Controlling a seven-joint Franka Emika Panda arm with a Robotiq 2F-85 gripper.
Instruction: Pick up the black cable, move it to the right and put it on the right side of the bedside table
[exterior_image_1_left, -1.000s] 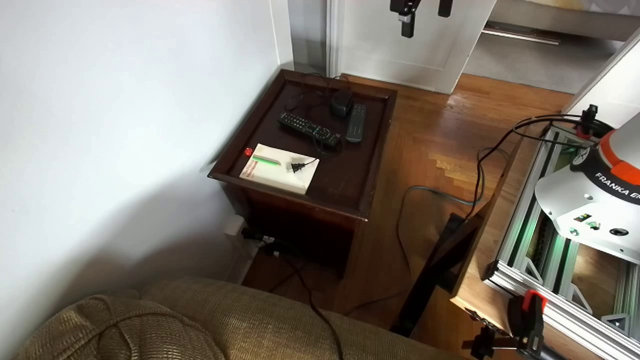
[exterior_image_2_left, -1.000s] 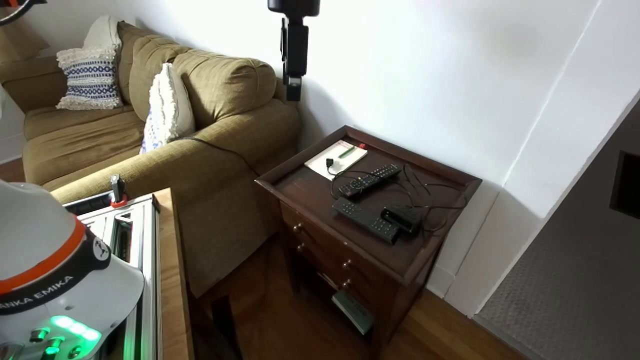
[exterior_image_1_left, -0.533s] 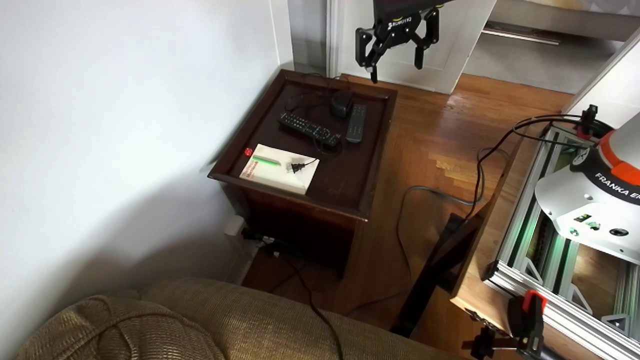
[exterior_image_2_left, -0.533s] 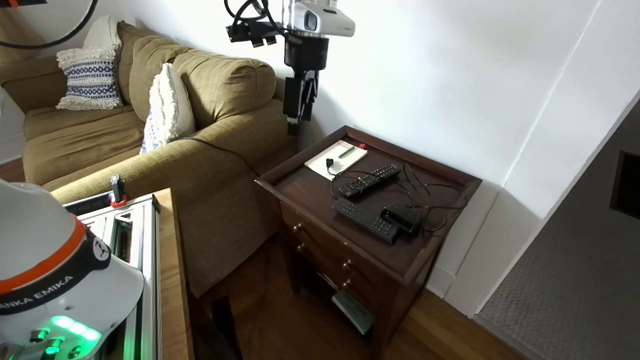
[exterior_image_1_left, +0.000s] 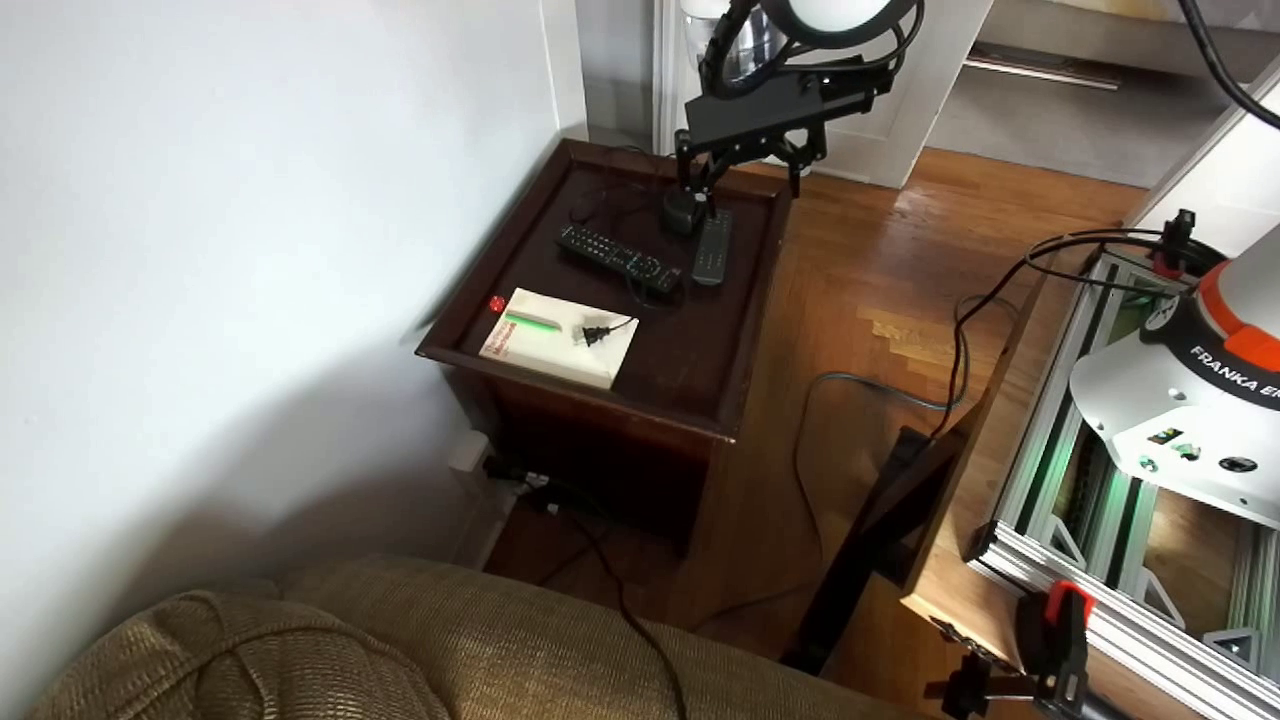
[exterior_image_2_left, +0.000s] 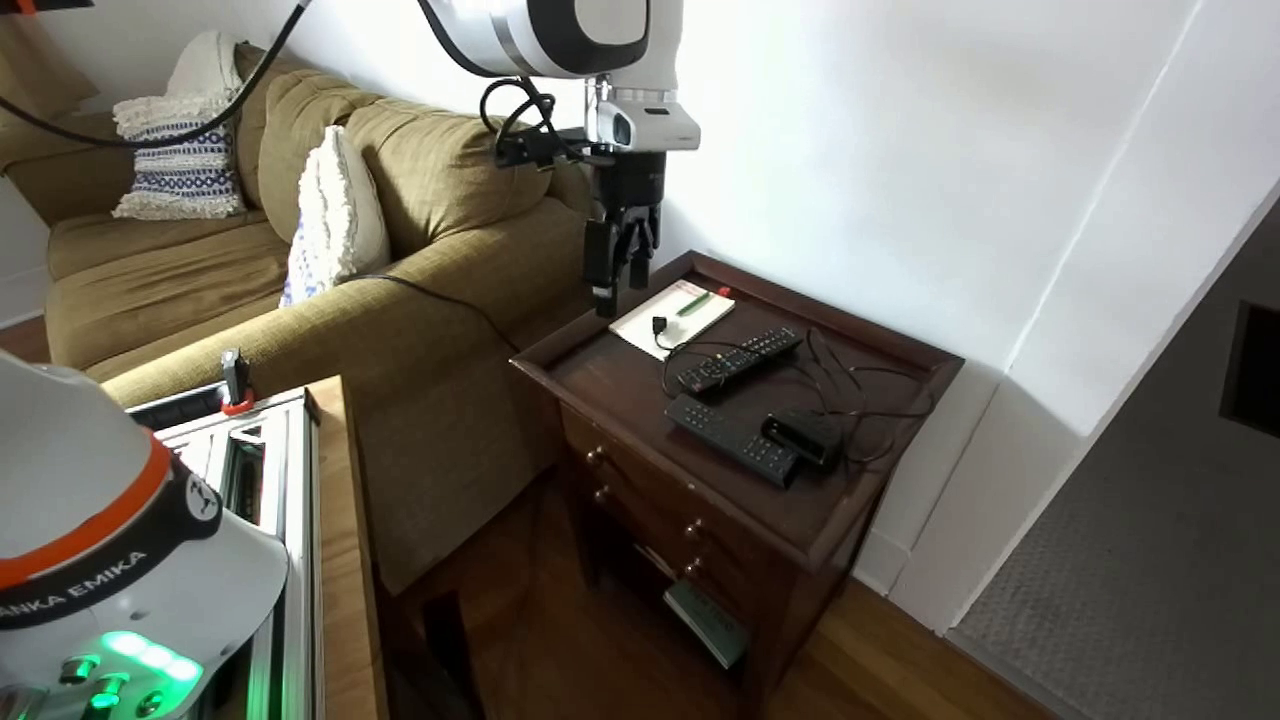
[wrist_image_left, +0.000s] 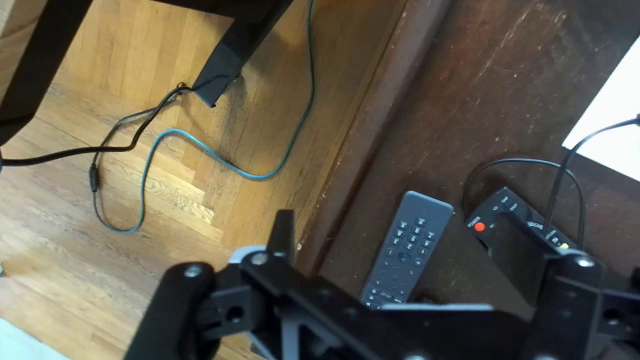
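The black cable lies loose on the bedside table (exterior_image_1_left: 690, 360). Its plug end (exterior_image_1_left: 595, 333) rests on a white book, and it loops across a remote toward the black box. The cable also shows in an exterior view (exterior_image_2_left: 659, 326) and in the wrist view (wrist_image_left: 563, 169), where one finger hides part of it. The table also shows in an exterior view (exterior_image_2_left: 600, 375) and the wrist view (wrist_image_left: 465, 100). My gripper (exterior_image_1_left: 752, 197) is open and empty, above the table and apart from the cable. It also shows in an exterior view (exterior_image_2_left: 622, 292) and in the wrist view (wrist_image_left: 397, 218).
Two black remotes (exterior_image_1_left: 712, 247) (exterior_image_1_left: 620, 258) and a black box (exterior_image_2_left: 805, 437) lie on the tabletop. A white book (exterior_image_1_left: 560, 350) carries a green pen (exterior_image_1_left: 533, 321); a red object (exterior_image_1_left: 497, 303) lies beside it. A white wall borders the table, and a sofa (exterior_image_2_left: 450, 240) stands nearby.
The arm has come down into view in both exterior views. My gripper has lowered toward the tabletop, its fingers staying open. The cable and the other things have not moved.
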